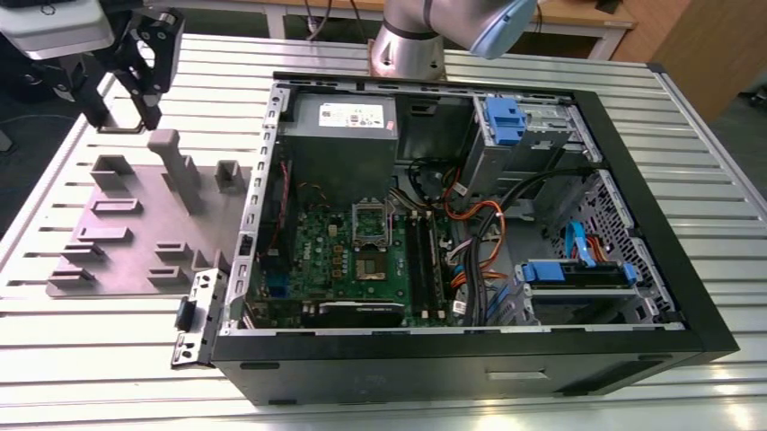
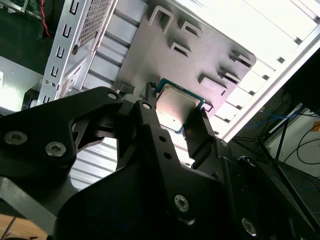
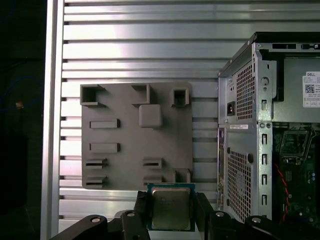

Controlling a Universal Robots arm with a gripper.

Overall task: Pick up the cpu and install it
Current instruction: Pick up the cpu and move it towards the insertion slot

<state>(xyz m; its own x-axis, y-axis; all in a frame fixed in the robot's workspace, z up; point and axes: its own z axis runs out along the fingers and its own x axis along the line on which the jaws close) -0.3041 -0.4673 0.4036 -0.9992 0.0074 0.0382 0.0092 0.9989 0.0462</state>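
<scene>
The gripper [image 3: 171, 214] is clamped on the cpu [image 3: 171, 206], with a finger on each of two opposite edges and the metal lid facing the first wrist view. It holds the chip in the air above the counter [image 1: 108, 359], near one edge of the grey plate [image 3: 165, 145]. In the exterior view it hangs left of the open computer case [image 1: 480, 364], well apart from the motherboard [image 1: 359, 256].

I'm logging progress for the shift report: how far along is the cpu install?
Done: the cpu is picked up, and the gripper clamps it in both wrist views. In hand: it hangs near the fixture plate, outside the computer case. Left: seating it on the motherboard.
</scene>
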